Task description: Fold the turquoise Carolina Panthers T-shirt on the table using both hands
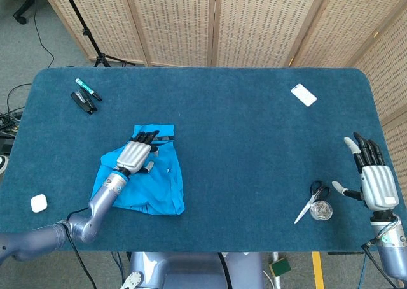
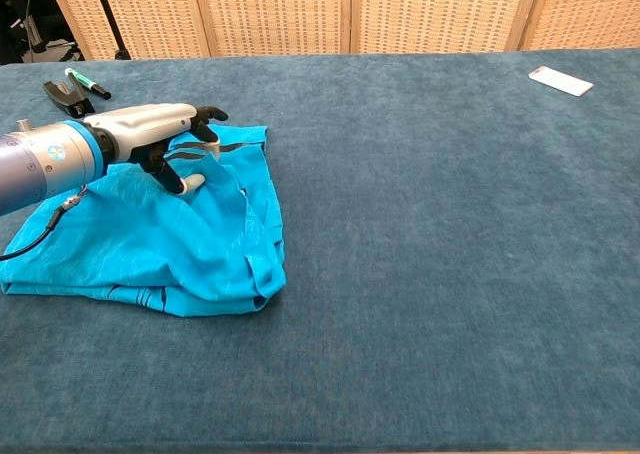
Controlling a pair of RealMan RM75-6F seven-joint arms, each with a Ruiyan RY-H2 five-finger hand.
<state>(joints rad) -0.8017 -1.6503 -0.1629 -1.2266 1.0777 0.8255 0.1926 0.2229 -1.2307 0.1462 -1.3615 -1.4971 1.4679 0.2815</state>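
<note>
The turquoise T-shirt lies crumpled in a rough bundle at the table's front left. My left hand sits on its far part near the striped hem. In the chest view its thumb and fingers curl down onto a raised ridge of cloth and seem to pinch it. My right hand stays far from the shirt at the right front edge, fingers spread and holding nothing. It does not show in the chest view.
Scissors and a small round roll lie by my right hand. A white phone is at the back right. A green pen and black stapler are back left; a white case is front left.
</note>
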